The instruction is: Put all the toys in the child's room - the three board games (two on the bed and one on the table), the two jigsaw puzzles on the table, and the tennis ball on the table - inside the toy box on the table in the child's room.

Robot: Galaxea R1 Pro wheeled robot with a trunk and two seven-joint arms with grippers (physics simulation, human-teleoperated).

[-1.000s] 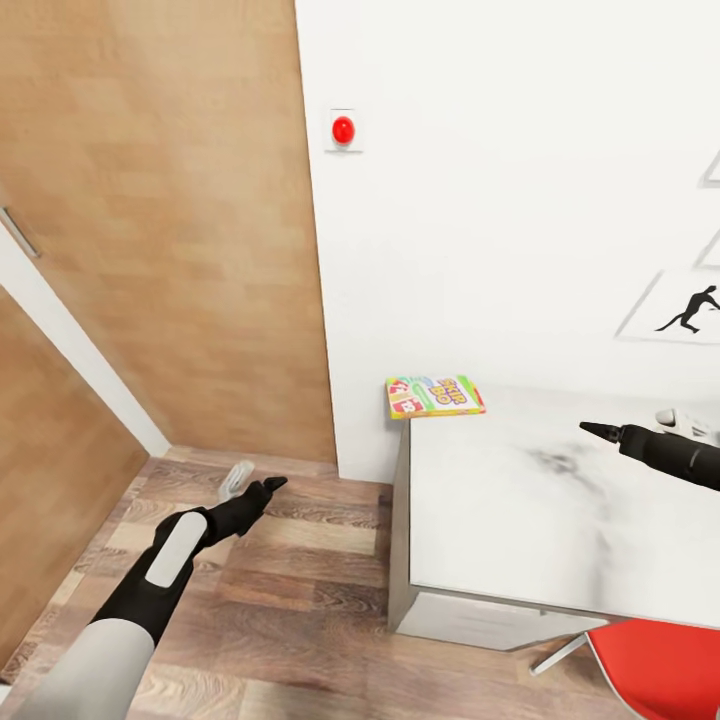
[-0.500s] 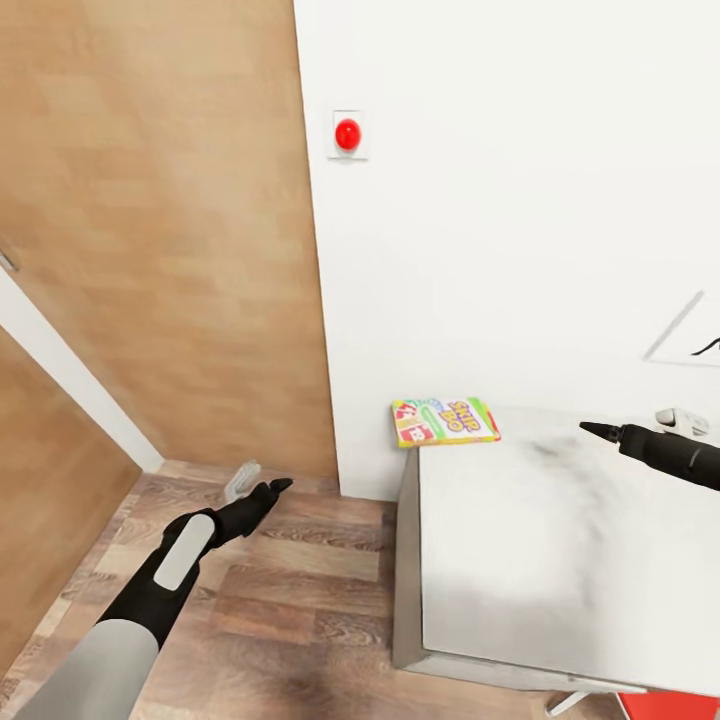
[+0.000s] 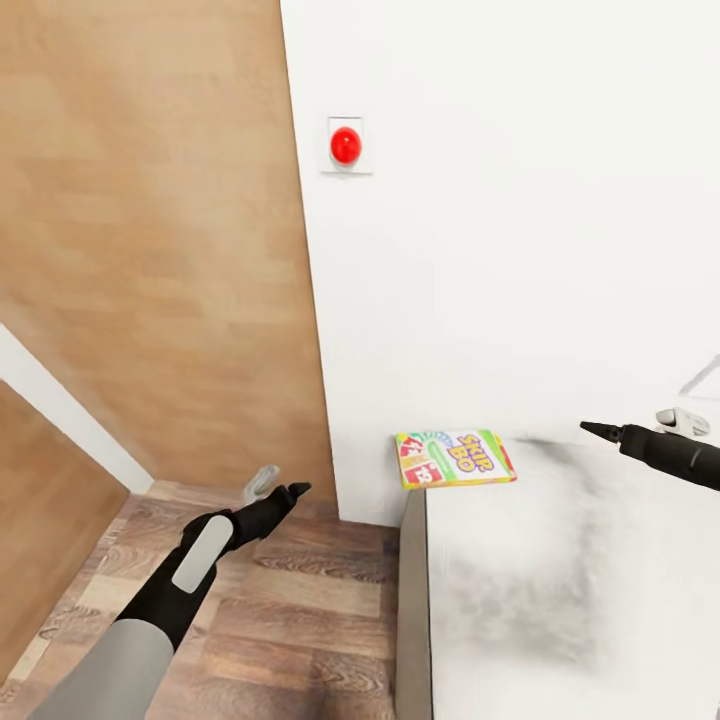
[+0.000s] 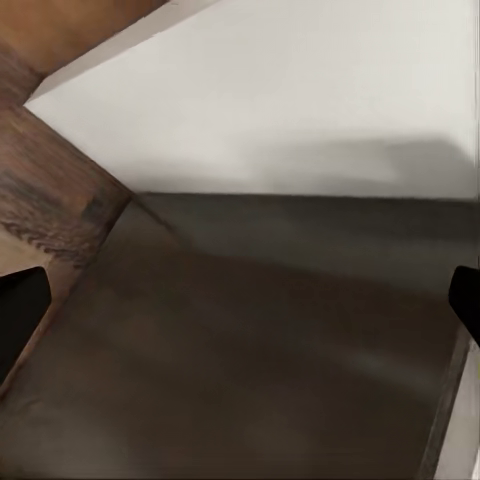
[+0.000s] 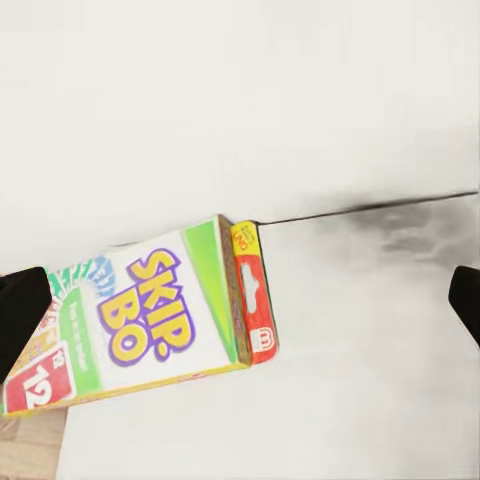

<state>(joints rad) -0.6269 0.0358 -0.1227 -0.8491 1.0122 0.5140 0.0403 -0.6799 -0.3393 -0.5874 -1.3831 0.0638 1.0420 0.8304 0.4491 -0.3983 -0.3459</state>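
Head view first: the SKIP-BO box lies flat on the far corner of the table, right up against the white wall, and a bit of the box sticks out past the table's edge. It is one of the board games that must go in the toy box. The right gripper hangs over the table, near the SKIP-BO box but not touching it, with nothing in it. In the right wrist view the two dark fingertips sit far apart, so its jaws are spread wide, and the SKIP-BO box lies between them, farther off. The left gripper hangs low over the wood floor, on the other side of the SKIP-BO box, below the table top. Its jaws are spread too, and it holds nothing. I think the step now is reaching for the SKIP-BO box. To do it well, the right gripper should go for the part that sticks out, one finger above and one under, then squeeze. The box is thin and could slip.
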